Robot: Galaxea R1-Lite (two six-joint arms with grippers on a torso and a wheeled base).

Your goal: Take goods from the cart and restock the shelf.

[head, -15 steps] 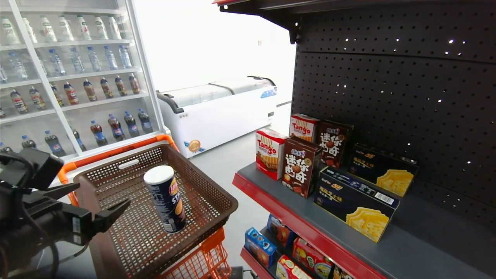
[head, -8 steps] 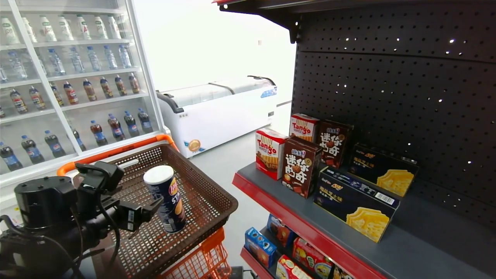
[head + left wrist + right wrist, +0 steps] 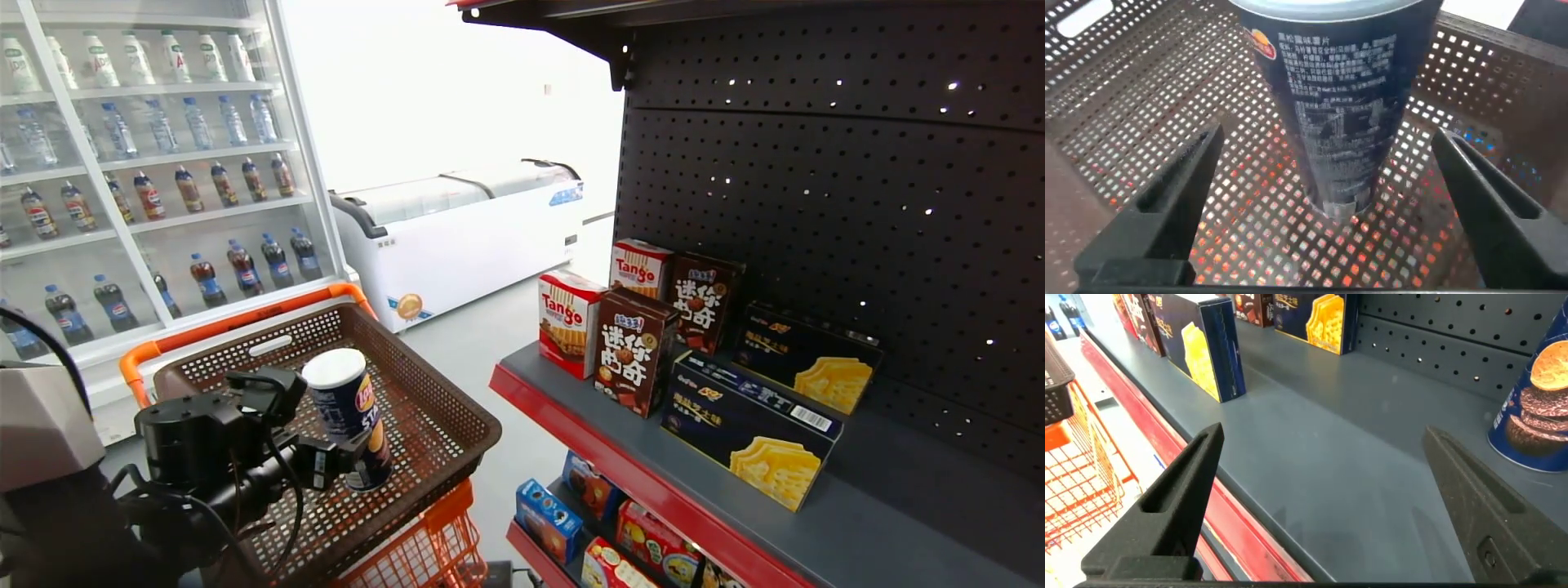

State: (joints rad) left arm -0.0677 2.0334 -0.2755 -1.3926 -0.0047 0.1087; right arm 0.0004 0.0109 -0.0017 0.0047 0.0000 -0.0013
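A dark blue chip can [image 3: 347, 416] with a white lid stands upright in the brown perforated basket [image 3: 441, 392] on the orange cart. My left gripper [image 3: 353, 447] is at the can's lower half. In the left wrist view the left gripper [image 3: 1327, 139] is open, with the chip can [image 3: 1339, 106] standing between its two fingers and a gap on each side. My right gripper [image 3: 1323, 437] hangs open over a bare stretch of the grey shelf [image 3: 1355, 482], holding nothing. The grey shelf [image 3: 824, 514] with a red front edge is to the right of the cart.
Snack boxes [image 3: 629, 347] and flat dark boxes [image 3: 747, 429] stand on the shelf's left part. A blue can [image 3: 1535, 408] stands at the shelf's back near my right gripper. Lower shelves hold more packets [image 3: 547, 518]. A drinks fridge [image 3: 147, 163] and a chest freezer [image 3: 457, 237] stand behind.
My left arm has moved forward and rightward into the basket, bringing its open fingers from well short of the chip can to either side of it. The can has not moved.
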